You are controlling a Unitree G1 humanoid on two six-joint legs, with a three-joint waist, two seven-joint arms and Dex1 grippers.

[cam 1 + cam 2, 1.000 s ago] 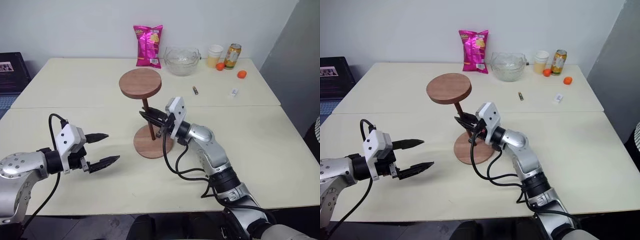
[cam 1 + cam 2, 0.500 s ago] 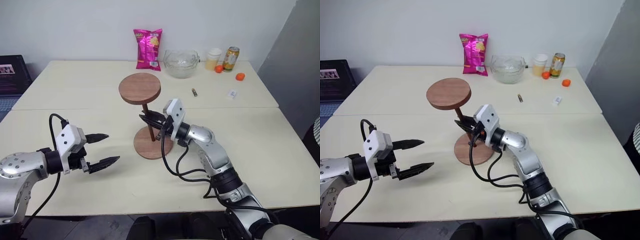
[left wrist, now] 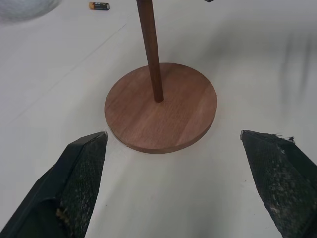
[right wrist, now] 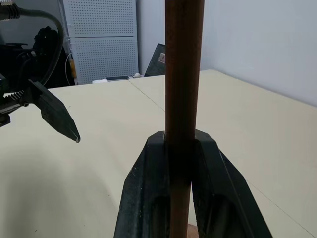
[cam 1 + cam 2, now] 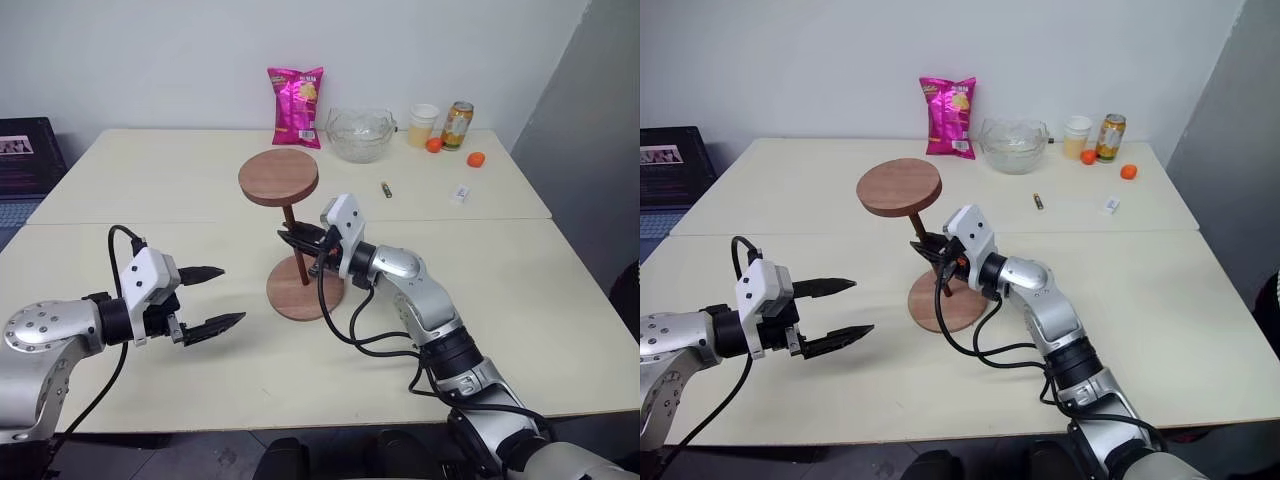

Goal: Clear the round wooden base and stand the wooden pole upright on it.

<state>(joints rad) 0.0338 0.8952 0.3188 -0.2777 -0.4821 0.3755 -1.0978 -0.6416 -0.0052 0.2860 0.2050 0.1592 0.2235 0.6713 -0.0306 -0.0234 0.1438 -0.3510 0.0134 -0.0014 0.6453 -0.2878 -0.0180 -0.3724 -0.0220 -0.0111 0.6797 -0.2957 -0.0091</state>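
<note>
Right end effector [image 5: 300,241] clenched on thin wooden pole [image 5: 294,234]; pole upright on round wooden base [image 5: 305,291]; left end effector [image 5: 222,297] spread.

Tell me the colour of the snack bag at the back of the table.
The snack bag is bright pink; it shows best in the left eye view.

Bare table [image 5: 120,180] lies open between the left gripper [image 5: 215,298], fingers spread, and the round base [image 5: 305,296]. On the base's other side the right gripper [image 5: 296,240], clamped on the pole [image 5: 294,226], blocks the way. The chip bag [image 5: 295,92], bowl [image 5: 358,134], cup [image 5: 424,124], can [image 5: 458,124] and battery [image 5: 385,188] stand well apart behind.
</note>
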